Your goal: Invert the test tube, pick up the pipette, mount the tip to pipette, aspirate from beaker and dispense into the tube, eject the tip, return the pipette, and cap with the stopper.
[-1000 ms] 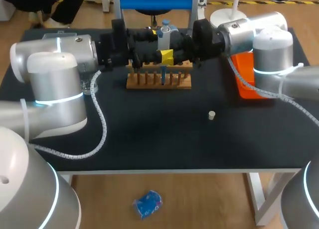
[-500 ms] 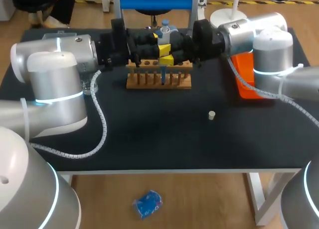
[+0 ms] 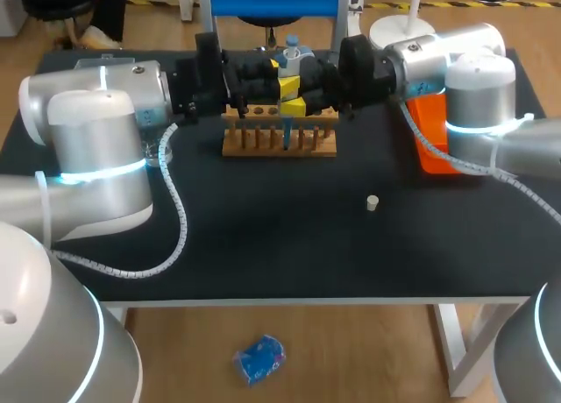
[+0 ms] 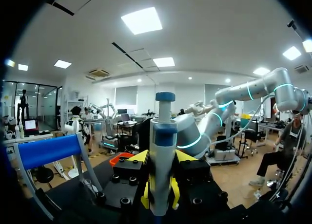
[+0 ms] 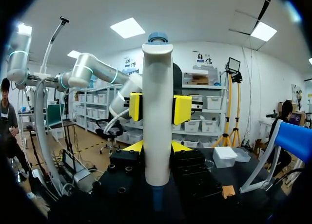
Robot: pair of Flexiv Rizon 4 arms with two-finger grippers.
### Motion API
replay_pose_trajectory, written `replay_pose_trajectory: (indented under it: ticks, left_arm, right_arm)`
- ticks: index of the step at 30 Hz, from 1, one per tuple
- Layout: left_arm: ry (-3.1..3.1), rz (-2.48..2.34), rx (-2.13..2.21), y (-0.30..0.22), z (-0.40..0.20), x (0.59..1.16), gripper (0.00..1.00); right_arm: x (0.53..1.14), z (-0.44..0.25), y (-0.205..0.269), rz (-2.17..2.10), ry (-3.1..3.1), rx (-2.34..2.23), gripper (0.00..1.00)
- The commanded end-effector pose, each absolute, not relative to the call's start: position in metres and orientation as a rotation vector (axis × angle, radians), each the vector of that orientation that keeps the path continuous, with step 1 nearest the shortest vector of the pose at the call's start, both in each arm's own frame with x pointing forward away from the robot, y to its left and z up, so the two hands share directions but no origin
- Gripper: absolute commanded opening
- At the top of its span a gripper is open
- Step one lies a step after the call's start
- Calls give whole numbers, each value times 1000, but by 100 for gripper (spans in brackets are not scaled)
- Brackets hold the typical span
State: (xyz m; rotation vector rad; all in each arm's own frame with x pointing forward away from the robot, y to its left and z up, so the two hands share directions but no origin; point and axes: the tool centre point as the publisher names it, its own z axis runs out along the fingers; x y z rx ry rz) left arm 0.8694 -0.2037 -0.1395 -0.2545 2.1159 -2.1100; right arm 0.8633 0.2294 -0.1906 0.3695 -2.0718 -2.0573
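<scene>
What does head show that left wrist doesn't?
Head only: the rack below the pipette, and the stopper lying loose on the table. Left wrist only: the contact up close. The left jaws touch the pipette on both sides, and the right jaws appear to do the same just beyond. Both: the pipette upright, with the left arm and right arm facing each other across it.
</scene>
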Motion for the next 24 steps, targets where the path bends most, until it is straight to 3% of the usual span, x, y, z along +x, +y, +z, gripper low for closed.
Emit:
replay_pose_trajectory:
  ticks: [1, 9, 11, 24]
  left_arm:
    - [2121, -2115, -245, -204, -139, 868, 0]
    - [2126, -2115, -241, -205, -139, 868, 0]
    - [2128, -2115, -242, -205, -138, 868, 0]
    - [2105, -2097, -271, -197, -131, 872, 0]
  right_arm:
    - [867, -190, 230, -2052, -2072, 372, 0]
    - [867, -189, 229, -2042, -2061, 365, 0]
    - [867, -189, 229, -2039, -2062, 360, 100]
    - [863, -189, 217, -2061, -2098, 320, 100]
